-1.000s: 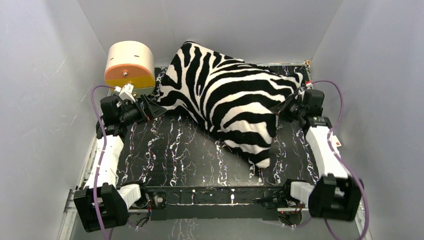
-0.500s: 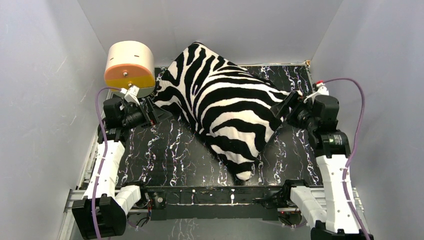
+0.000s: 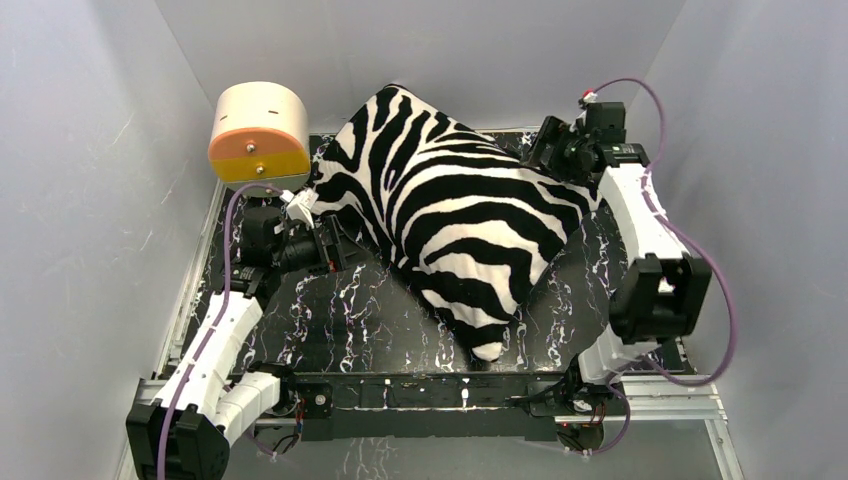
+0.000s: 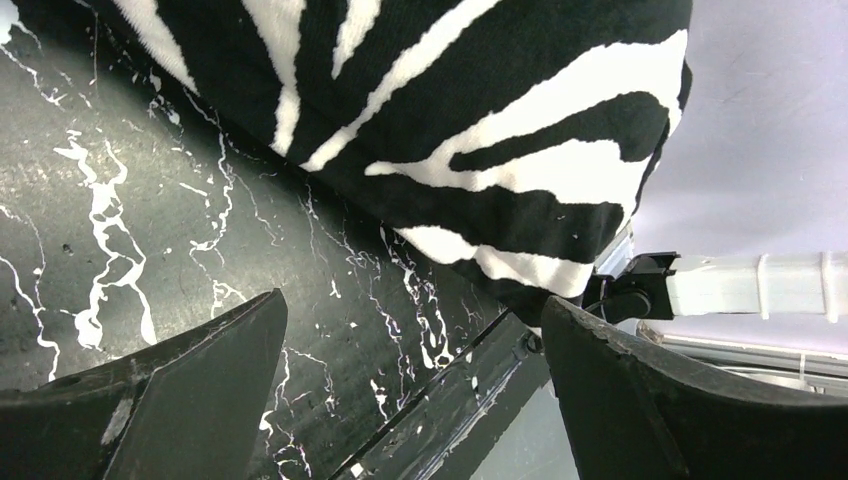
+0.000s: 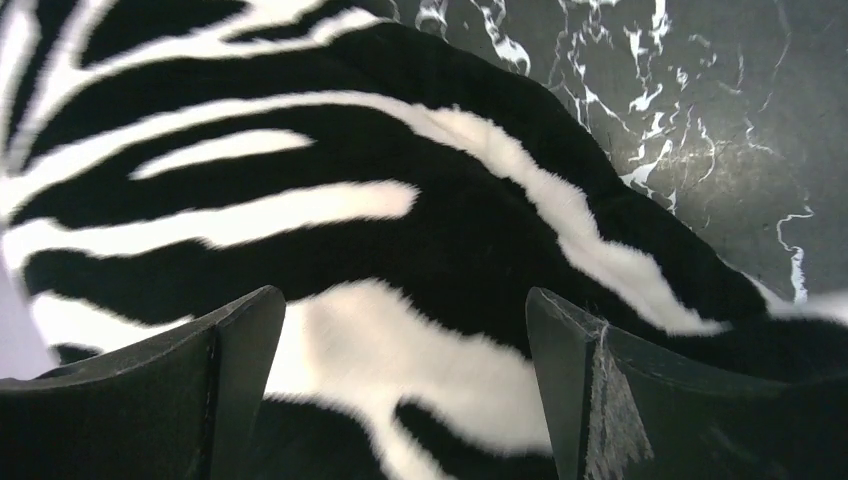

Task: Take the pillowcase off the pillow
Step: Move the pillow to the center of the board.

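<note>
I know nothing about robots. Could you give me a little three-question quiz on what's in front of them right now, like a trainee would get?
1. True or false: the black-and-white zebra-striped plush pillowcase lies flat and empty on the black marble-patterned table.
2. What sits at the table's far left corner? A) a cream-and-orange cylinder B) a red box C) a blue bowl
3. Fill in: the left gripper and the right gripper both have their jaws ____.

Key: 1 false, it is plump and filled out. 2 A. 3 open, with nothing gripped.
</note>
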You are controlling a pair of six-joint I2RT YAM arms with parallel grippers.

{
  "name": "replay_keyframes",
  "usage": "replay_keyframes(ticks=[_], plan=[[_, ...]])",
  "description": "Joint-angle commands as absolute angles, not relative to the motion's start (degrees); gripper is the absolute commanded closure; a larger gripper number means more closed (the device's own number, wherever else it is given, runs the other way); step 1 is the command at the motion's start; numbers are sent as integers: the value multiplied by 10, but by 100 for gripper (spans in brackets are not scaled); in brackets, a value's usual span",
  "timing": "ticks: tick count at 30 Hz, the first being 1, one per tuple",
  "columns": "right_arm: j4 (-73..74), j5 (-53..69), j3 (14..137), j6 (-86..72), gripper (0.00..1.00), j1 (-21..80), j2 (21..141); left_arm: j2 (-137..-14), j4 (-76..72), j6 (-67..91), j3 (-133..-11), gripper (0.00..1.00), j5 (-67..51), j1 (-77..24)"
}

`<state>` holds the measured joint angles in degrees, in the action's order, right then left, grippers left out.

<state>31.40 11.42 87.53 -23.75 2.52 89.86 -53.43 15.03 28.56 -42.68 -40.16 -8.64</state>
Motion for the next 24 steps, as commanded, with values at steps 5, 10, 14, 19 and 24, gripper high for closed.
replay_keyframes(ticks=[5, 10, 14, 19, 24], plan=[[433, 255, 934, -128, 31, 59, 1034, -532, 122, 309, -396, 2, -409, -93], [300, 197, 734, -186, 68, 178, 885, -557, 107, 319, -408, 2, -417, -100], [274, 194, 633, -238, 85, 199, 758, -558, 106, 321, -424, 2, -410, -109], [266, 229, 562, -234, 63, 199, 651, -587, 94, 321, -422, 2, -415, -116], [342, 35, 621, -220, 17, 198, 639, -612, 96, 317, -423, 4, -412, -150]])
